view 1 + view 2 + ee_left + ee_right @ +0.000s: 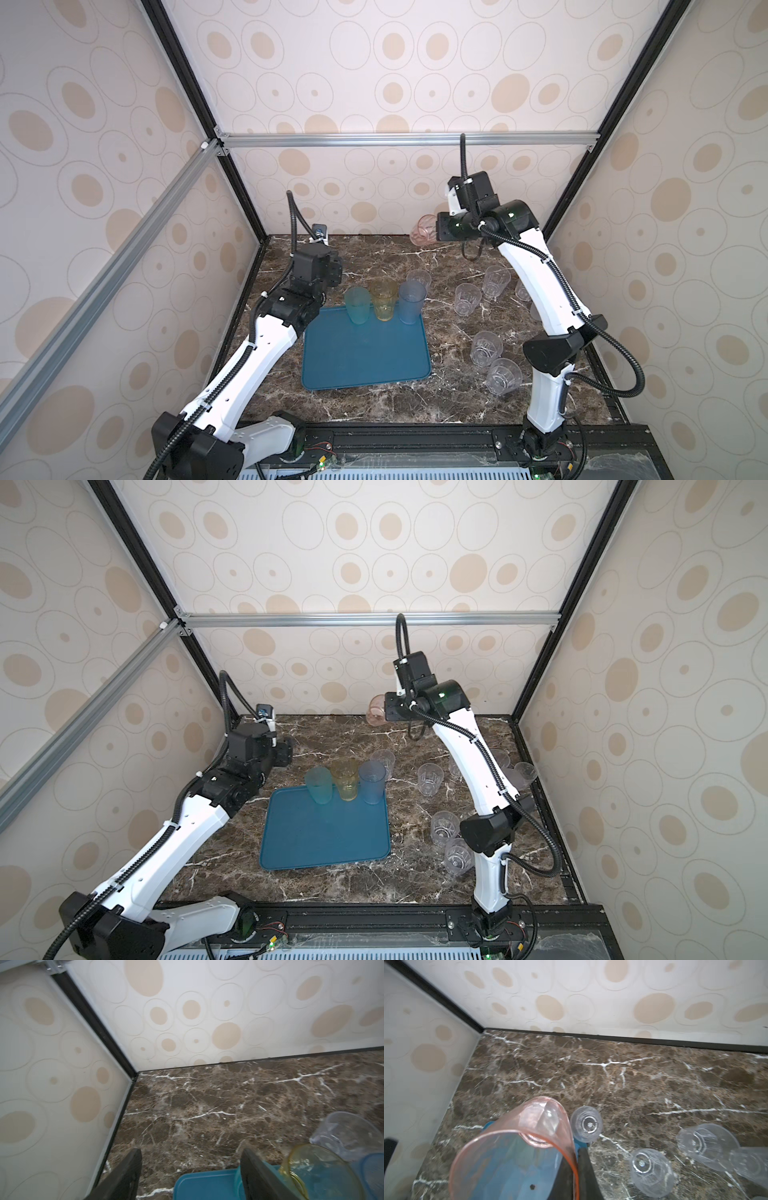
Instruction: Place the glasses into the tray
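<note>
right claw (576, 1160): closed on the rim wall of the pink tumbler (512, 1147), one finger inside the mouth and one outside, held high above the desk (374, 257).
pink tumbler axis: roughly in line with the fingers, base pointing away from the claw, and closer to level than upright. The wall is thin, smooth and see-through, the base thicker.
tray (365, 357): below the right claw and off toward the left arm's side. It is flat and teal-blue with rounded corners and a low rim, and most of its floor is bare.
coming move, as a judgement: lower toward the bare floor and turn the wrist until the base faces down.
row in tray: teal-green tumbler (357, 305), yellow tumbler (383, 299) and grey-blue tumbler (411, 301) stand upright along the rim nearest the right claw.
left claw (191, 1152): jaws wide apart with nothing between them, just beside a tray corner. It is the nearer arm, but empty.
clear faceted tumblers (467, 299): upright on the marble-patterned desk, below the right claw on the side away from the tray, some hidden by the arm.
</note>
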